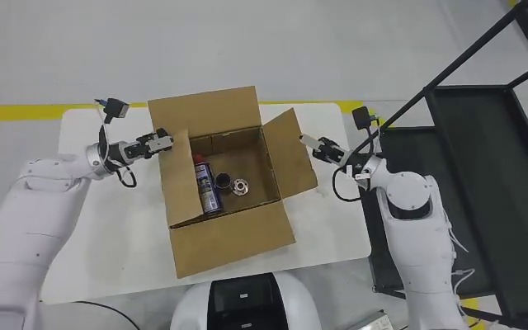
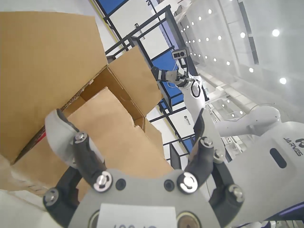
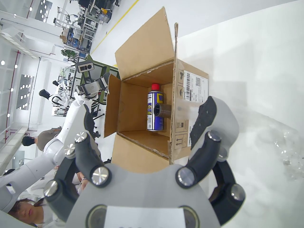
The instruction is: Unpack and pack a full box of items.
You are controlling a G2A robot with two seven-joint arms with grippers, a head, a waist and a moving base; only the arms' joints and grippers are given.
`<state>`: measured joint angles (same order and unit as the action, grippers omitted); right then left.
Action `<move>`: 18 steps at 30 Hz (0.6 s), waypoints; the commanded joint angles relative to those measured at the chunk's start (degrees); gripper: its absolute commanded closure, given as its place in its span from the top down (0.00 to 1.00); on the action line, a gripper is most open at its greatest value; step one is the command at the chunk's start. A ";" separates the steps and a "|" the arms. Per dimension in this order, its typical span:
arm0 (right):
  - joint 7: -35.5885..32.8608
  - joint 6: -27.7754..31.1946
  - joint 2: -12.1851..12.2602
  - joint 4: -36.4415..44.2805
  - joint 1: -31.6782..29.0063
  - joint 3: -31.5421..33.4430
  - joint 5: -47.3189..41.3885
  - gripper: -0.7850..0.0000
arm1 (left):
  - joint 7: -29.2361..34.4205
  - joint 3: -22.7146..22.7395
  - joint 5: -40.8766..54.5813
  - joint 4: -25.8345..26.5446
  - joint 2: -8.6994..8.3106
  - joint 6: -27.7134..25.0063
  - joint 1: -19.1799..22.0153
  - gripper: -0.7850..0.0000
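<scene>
Both open: left pincer (image 2: 129, 119) and right pincer (image 3: 147, 111) flank the box (image 1: 231, 239); spray can (image 1: 207, 186) inside looks rigid, slick; grip mid-body.

The box (image 1: 235, 142) stood open from above, its left flap (image 1: 176, 177) and right flap (image 1: 290, 153) rising as barriers at the sides, while inside a spray can (image 1: 206, 186) lay along the left wall with a metal cylinder (image 1: 240, 187) just beside it, leaving free floor at the right.

A brown cardboard box (image 1: 233, 238) stands open on the tabletop (image 1: 99, 239), flaps spread. Inside lie a blue, red-capped spray can (image 1: 206, 186) and a short metal cylinder (image 1: 239, 187) beside it.
</scene>
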<state>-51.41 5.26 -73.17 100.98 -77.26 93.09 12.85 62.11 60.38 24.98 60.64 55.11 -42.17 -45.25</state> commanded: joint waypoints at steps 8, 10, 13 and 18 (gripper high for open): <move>-6.47 2.62 -0.04 -3.45 4.52 -8.02 -6.48 1.00 | -0.10 -3.50 0.08 -3.04 1.03 -0.09 1.19 1.00; -8.23 3.90 -0.07 -3.55 5.93 -10.25 -7.37 1.00 | -0.41 -3.55 -0.10 -3.53 1.05 -0.40 1.30 1.00; -9.72 3.82 -0.30 -3.73 8.43 -14.53 -7.75 1.00 | -1.07 -3.28 -0.49 -4.24 1.02 -1.06 1.33 1.00; -9.51 2.15 -1.00 -8.36 13.42 -21.94 -6.36 1.00 | -2.13 -2.22 -0.22 -4.73 0.91 -1.69 1.00 1.00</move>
<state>-61.31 7.78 -74.03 93.77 -64.79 72.53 6.16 60.20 57.93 24.56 55.91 56.05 -43.87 -44.12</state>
